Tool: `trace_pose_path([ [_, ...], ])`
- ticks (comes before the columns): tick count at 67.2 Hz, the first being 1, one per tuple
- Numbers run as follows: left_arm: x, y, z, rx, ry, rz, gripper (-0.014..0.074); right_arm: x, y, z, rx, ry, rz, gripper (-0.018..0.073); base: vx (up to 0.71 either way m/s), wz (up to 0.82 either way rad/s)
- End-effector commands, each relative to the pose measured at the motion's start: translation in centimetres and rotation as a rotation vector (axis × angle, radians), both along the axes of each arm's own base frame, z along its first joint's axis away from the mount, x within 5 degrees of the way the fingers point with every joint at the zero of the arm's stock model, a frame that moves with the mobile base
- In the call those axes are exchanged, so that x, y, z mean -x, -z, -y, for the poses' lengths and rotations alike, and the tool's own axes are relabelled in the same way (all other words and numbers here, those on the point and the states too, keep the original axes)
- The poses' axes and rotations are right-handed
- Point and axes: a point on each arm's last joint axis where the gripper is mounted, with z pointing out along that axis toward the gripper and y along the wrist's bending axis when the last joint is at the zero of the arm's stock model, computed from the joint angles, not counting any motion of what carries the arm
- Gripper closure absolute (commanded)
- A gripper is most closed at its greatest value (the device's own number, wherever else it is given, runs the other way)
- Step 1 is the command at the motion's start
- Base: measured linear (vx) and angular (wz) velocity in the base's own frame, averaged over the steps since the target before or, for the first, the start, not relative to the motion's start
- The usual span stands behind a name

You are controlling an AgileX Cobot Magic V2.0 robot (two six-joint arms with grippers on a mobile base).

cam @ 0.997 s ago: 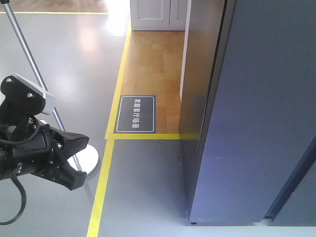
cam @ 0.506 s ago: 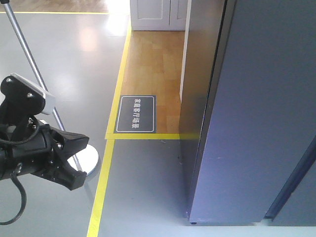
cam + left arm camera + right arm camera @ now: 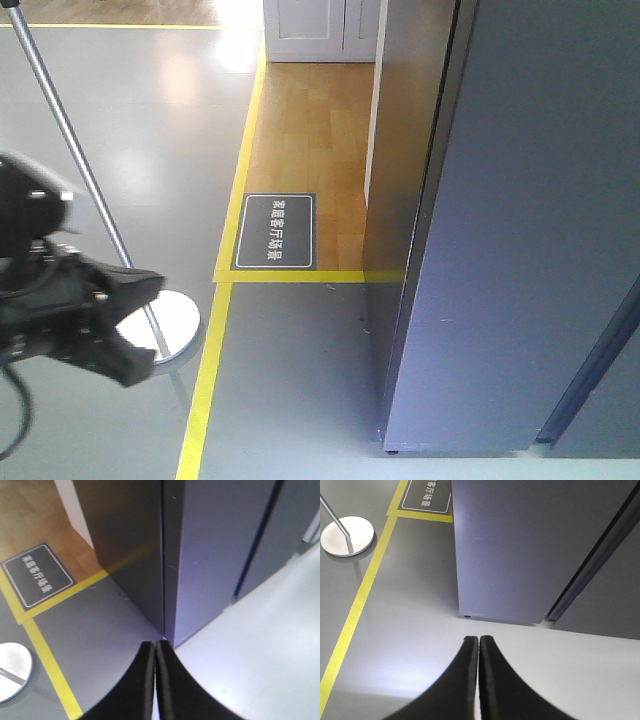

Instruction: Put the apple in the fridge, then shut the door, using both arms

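Observation:
The dark grey fridge (image 3: 405, 200) stands at the right, and its door (image 3: 540, 250) lies flush against it, closed. The apple is out of view. My left gripper (image 3: 145, 325) shows blurred at the lower left of the front view, well left of the fridge. In its wrist view the left gripper (image 3: 154, 644) is shut and empty, pointing at the seam between the fridge side (image 3: 125, 545) and the door (image 3: 215, 555). My right gripper (image 3: 478, 639) is also shut with nothing in it, and it faces the bottom of the door (image 3: 530, 545).
A pale flat surface (image 3: 420, 645) lies under both grippers, in front of the fridge's foot. A metal pole (image 3: 70, 140) on a round base (image 3: 175, 320) stands at the left. Yellow floor tape (image 3: 205, 380) and a black floor sign (image 3: 274, 232) lie beside the fridge.
My left arm has shifted a little to the left and now shows motion blur. The fridge and its door have not moved.

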Motion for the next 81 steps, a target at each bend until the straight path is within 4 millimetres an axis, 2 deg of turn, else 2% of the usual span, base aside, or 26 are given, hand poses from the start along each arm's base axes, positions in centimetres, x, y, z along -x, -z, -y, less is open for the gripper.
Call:
trace_pose_path([
  [1,0.6,-1.9,-1.6,0.070,-0.075,0.124,0.0603,-0.4,-1.1,0.0,0.004,0.003,0.071,0.0562,0.00,0.00],
  [12,2.7,-1.5,-5.2,0.085,-0.229,0.193,0.0603,-0.4,-1.1,0.0,0.005,0.003,0.071,0.0562,0.00,0.00],
  [23,6.9,-0.1,-8.2,0.108,-0.384,0.320,0.0603,-0.4,-1.1,0.0,0.005,0.003,0.071,0.0562,0.00,0.00],
  [32,9.7,2.4,-9.5,0.134,-0.504,0.452,0.0603,-0.4,-1.1,0.0,0.005,0.003,0.071,0.0562,0.00,0.00],
  [43,11.8,5.2,-9.9,0.170,-0.549,0.531,0.0603,-0.4,-1.1,0.0,0.005,0.003,0.071,0.0562,0.00,0.00],
  [63,12.6,10.9,-10.3,0.281,-0.606,0.618,0.0603,-0.4,-1.1,0.0,0.005,0.003,0.070,0.0562,0.00,0.00],
  [81,12.6,10.8,-10.2,0.199,-0.565,0.656,0.0603,-0.3,-1.1,0.1,0.009,0.004,0.073,0.0562,0.00,0.00],
])
